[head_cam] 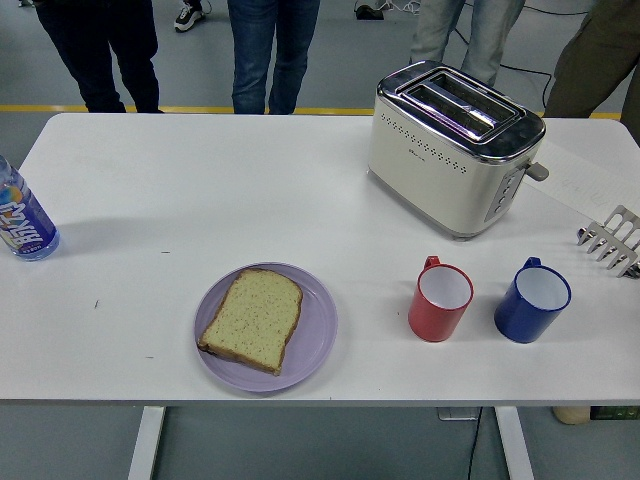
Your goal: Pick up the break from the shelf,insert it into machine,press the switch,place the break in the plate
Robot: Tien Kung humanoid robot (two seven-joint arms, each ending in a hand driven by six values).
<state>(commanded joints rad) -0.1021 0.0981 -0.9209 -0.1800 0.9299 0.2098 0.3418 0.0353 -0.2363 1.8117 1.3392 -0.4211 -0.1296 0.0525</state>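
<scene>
Head view, speckled brown-crusted bread slice (252,319) flat on lilac plate (315,335), cream toaster (450,150) behind, no hand visible

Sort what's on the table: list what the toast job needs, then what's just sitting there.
Needed for the job:
bread slice, lying on the purple plate
toaster
metal rack at the right edge

Just lying about:
red mug
blue mug
bottle at the left edge
</scene>
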